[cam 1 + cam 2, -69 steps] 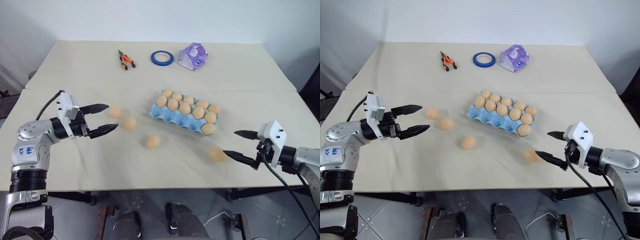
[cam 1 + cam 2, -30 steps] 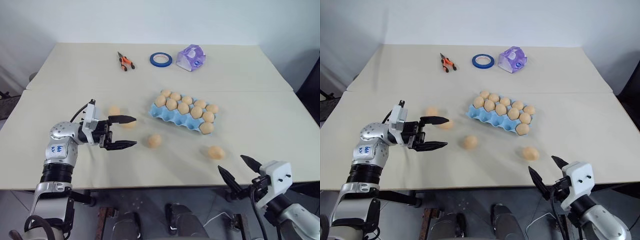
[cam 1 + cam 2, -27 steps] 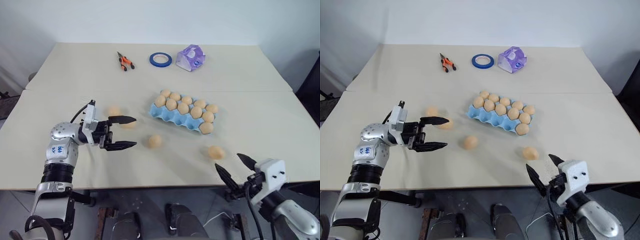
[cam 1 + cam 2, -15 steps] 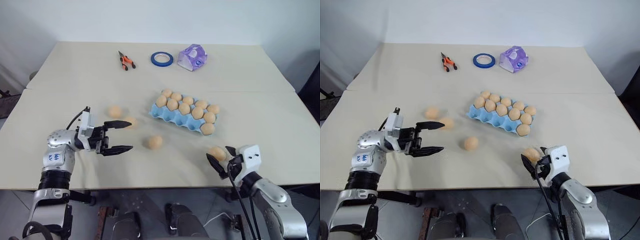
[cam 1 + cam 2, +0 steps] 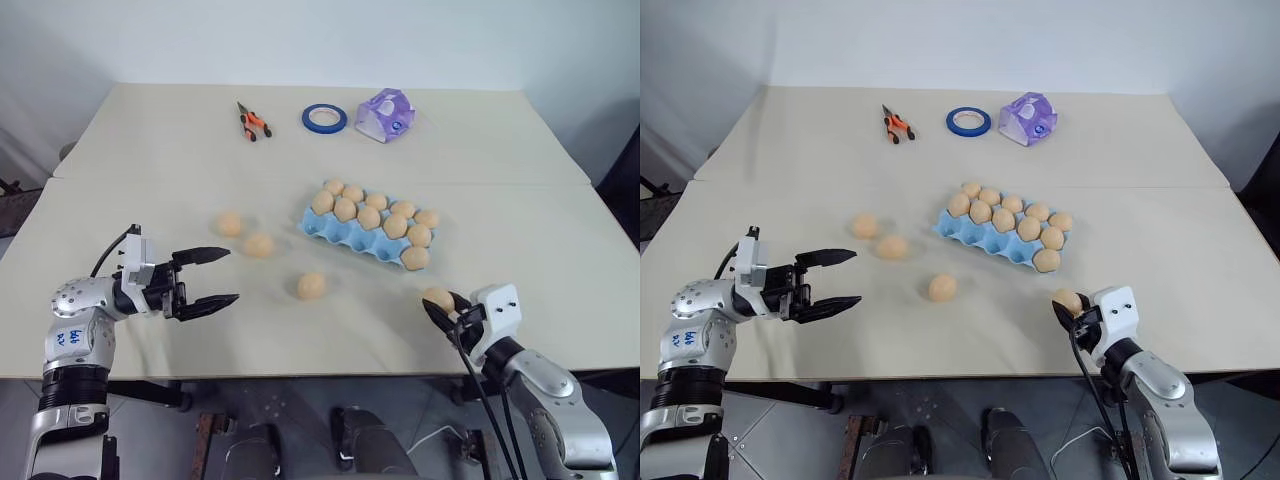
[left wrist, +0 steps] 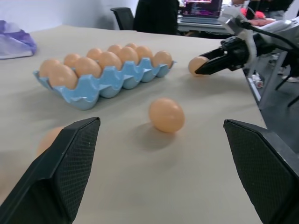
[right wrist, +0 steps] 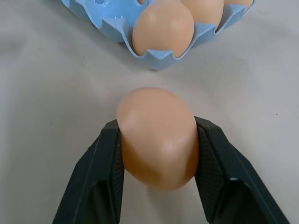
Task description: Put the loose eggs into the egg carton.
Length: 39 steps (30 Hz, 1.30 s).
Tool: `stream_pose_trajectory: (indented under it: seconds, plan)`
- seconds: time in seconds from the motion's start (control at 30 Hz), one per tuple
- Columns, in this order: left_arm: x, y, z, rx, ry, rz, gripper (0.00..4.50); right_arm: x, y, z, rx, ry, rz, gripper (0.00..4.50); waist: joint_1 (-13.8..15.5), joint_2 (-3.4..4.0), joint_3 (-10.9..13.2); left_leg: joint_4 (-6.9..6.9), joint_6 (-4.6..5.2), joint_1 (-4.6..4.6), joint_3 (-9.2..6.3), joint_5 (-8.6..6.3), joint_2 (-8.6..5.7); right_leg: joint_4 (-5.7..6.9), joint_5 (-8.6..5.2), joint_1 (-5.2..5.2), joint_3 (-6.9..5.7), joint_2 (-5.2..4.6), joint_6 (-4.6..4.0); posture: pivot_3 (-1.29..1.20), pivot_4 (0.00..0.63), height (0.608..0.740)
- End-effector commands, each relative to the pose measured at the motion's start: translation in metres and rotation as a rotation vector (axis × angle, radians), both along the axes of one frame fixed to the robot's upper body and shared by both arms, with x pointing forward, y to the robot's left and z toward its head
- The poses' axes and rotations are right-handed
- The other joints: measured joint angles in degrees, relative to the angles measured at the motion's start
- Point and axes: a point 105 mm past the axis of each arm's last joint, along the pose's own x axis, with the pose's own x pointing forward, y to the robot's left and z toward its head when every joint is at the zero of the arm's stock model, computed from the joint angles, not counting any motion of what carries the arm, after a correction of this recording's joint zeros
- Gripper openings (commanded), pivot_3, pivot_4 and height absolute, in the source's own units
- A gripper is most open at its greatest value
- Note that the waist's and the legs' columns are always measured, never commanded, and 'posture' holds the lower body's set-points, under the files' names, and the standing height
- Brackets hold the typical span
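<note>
Right end effector (image 7: 158,154): has advanced from off the bench's near edge, now clamped on one egg (image 7: 158,136) just short of the egg carton (image 5: 350,232). Left end effector (image 5: 218,277): drawn back, fingers apart. Three loose eggs (image 5: 311,286) mid-bench.

The wide flat bench (image 5: 150,150) is plain pale beige, unpatterned. The moulded rectangular egg carton (image 5: 345,236) is light blue, most of its cups filled with smooth tan-orange eggs. The loose oval eggs (image 5: 311,286) on the bench share that tan-orange shell, one of them gripped at about 5 o'clock between the matte black fingers of the right end effector (image 7: 159,154), whose housing is white. The left end effector (image 5: 208,277) has the same black fingers, finely cross-hatched on the pads. At 12 o'clock lie small pliers with orange-and-black handles (image 5: 252,120), a blue tape ring (image 5: 324,117) and a purple faceted packet (image 5: 386,114).
</note>
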Motion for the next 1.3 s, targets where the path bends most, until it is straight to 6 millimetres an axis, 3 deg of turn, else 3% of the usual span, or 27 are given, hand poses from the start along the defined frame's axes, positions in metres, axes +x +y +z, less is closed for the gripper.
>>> stream_pose_trajectory:
  seconds: [0.03, 0.23, 0.4, 0.7, 0.73, 0.93, 1.3]
  plan:
    - [-0.004, 0.006, 0.013, -0.012, -0.048, 0.029, 4.50, 0.010, 0.006, 0.044, 0.001, -0.128, 0.019, 1.62, -0.58, 0.01, 0.01, 0.00, 0.00, 0.01, 0.00, 0.00, 0.01, 0.01, 0.00, 0.00, 0.00, 0.01, 0.00, 0.00, 0.150, 0.740]
    - [-0.007, 0.010, 0.014, -0.028, -0.053, 0.090, 4.50, 0.037, 0.033, 0.078, -0.001, -0.186, 0.083, 1.62, -1.25, 0.02, 0.01, -0.04, -0.06, 0.04, -0.04, 0.05, 0.03, 0.04, 0.00, -0.01, -0.02, 0.04, 0.00, 0.00, 0.150, 0.740]
    - [-0.013, 0.018, 0.014, -0.027, -0.049, 0.135, 4.50, 0.062, 0.052, 0.082, -0.017, -0.146, 0.129, 1.62, -1.34, 0.02, 0.01, -0.14, -0.07, 0.02, -0.06, 0.05, 0.05, 0.02, 0.05, -0.06, -0.06, 0.04, 0.10, 0.00, 0.150, 0.740]
    - [-0.016, 0.024, 0.016, -0.028, -0.063, 0.181, 4.50, 0.087, 0.071, 0.074, -0.077, -0.110, 0.200, 1.62, -1.29, 0.03, 0.02, -0.24, 0.05, -0.04, -0.07, 0.05, 0.09, -0.03, 0.07, -0.13, -0.12, 0.05, 0.20, 0.00, 0.150, 0.740]
    - [-0.016, 0.025, 0.017, -0.030, -0.066, 0.185, 4.50, 0.088, 0.072, 0.074, -0.085, -0.107, 0.205, 2.33, -1.29, 0.03, 0.02, -0.25, 0.05, -0.05, -0.07, 0.05, 0.09, -0.04, 0.07, -0.13, -0.12, 0.05, 0.20, 0.00, 0.150, 0.740]
    - [-0.016, 0.025, 0.020, -0.037, -0.080, 0.201, 4.50, 0.084, 0.072, 0.073, -0.118, -0.103, 0.233, 4.44, -1.36, 0.03, 0.02, -0.26, 0.01, -0.04, -0.06, 0.02, 0.13, -0.05, 0.10, -0.13, -0.14, 0.07, 0.25, 0.00, 0.150, 0.740]
    - [-0.010, 0.025, 0.023, -0.045, -0.088, 0.204, 4.50, 0.066, 0.074, 0.096, -0.116, -0.147, 0.306, 4.48, -1.30, 0.05, 0.03, -0.26, -0.10, -0.05, -0.06, -0.04, 0.19, -0.07, 0.05, -0.15, -0.16, 0.09, 0.17, 0.00, 0.150, 0.740]
